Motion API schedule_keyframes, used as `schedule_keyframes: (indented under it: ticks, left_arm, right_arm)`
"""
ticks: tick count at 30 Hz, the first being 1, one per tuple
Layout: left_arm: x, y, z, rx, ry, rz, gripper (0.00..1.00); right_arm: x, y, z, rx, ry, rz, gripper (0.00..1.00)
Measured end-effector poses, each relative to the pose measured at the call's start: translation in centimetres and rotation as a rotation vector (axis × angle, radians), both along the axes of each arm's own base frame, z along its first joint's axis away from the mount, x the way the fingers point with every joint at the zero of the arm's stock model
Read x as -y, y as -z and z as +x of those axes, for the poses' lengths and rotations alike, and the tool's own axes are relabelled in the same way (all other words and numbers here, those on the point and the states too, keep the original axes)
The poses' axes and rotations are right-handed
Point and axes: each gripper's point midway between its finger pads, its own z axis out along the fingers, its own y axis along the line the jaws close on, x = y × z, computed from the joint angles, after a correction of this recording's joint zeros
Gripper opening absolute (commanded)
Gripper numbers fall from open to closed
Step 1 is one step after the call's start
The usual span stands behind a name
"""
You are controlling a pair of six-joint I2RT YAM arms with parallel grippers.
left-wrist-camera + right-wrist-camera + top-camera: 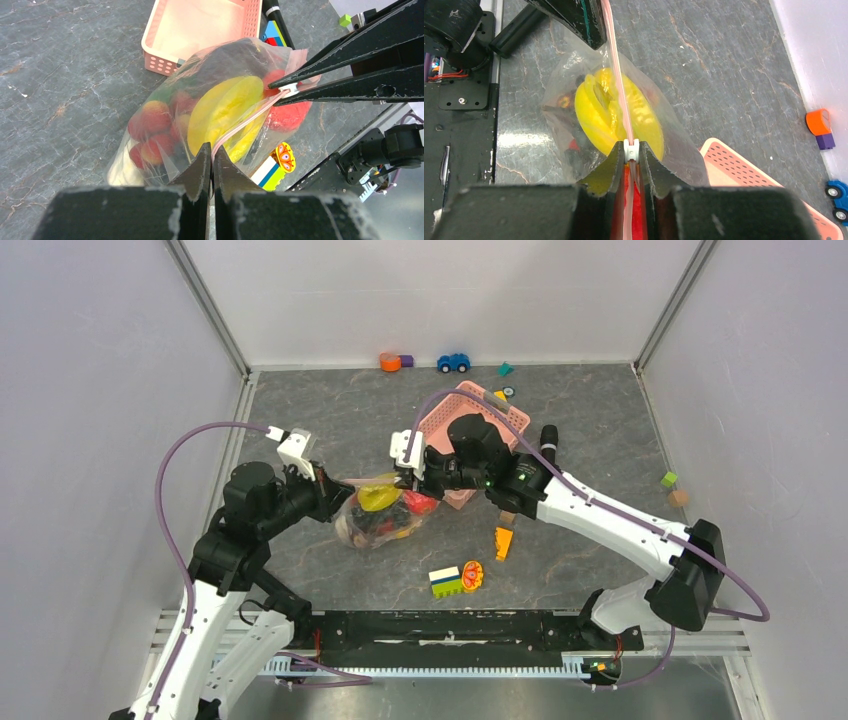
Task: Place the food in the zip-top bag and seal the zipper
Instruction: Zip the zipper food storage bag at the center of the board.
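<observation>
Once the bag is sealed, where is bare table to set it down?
Bare table left of the basket, out to the table edge; more far-right of it, up to the two small blocks. Crowded near-centre: bag, orange wedge, brick.

Pink lattice basket (478,400), blue toy car (453,362), orange wedge (502,542), stacked blocks (446,582) on grey table (330,410).

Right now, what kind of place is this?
Probably a robot test booth: plain white walls box in a grey table, a left arm and right arm are bolted at its edge, and toy food fills a bag.
</observation>
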Motion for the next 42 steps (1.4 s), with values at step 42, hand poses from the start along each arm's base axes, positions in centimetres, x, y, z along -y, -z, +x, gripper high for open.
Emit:
schedule_keyframes:
  ticks: [42]
  left_arm:
    - [-1.2, -0.1, 0.6, 0.016, -0.085, 0.006, 0.02]
  right_arm:
    - [4.2, -0.3, 1.1, 0.128, 0.099, -0.029, 0.13]
